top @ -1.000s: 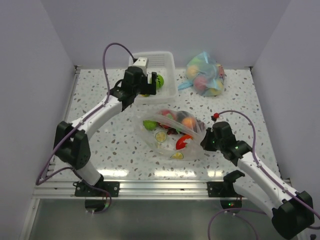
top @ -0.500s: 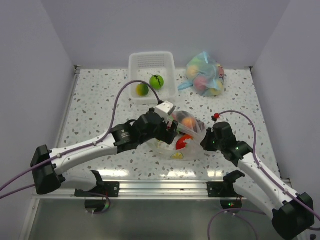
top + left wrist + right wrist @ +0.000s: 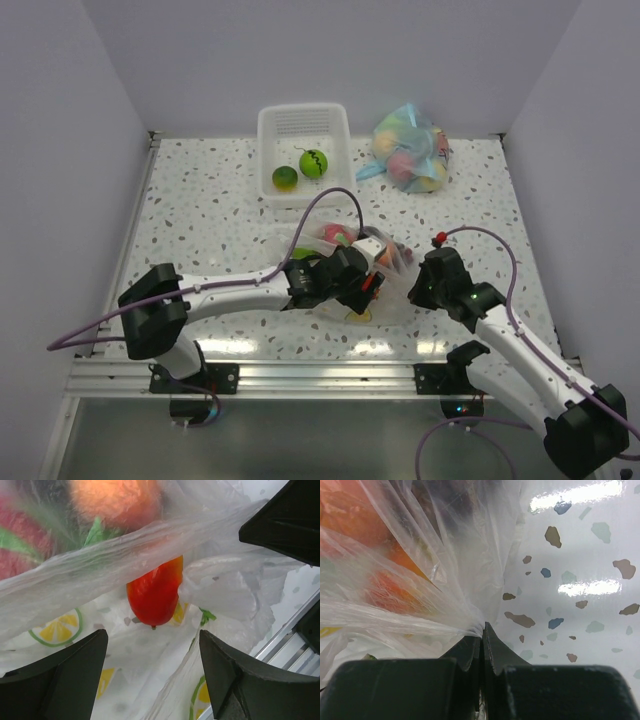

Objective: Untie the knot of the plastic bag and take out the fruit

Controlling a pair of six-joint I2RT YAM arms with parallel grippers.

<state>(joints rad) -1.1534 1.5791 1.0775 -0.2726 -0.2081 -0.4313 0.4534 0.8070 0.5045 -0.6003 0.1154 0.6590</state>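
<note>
The clear plastic bag [image 3: 338, 262] lies at the table's middle with its mouth open; no tied knot shows. My right gripper [image 3: 412, 290] is shut on the bag's right edge [image 3: 470, 615], pinching bunched plastic [image 3: 482, 628]. My left gripper [image 3: 366, 286] is open and empty over the bag's near right part. In the left wrist view its fingers [image 3: 60, 675] straddle a red fruit [image 3: 154, 592] under the plastic, with an orange fruit [image 3: 117, 500] and citrus slices [image 3: 57, 630] nearby. Two green limes [image 3: 285, 178] [image 3: 313, 162] lie in the white basket [image 3: 335, 125].
A blue-tinted bag of pastel fruits [image 3: 410, 150] sits at the back right, beside the basket. The left arm's purple cable [image 3: 330, 195] arcs over the clear bag. White walls close in the table on three sides.
My left arm came back from the basket, leaving a second lime there, and moved down over the clear bag's near right part. The right gripper kept its grip.
</note>
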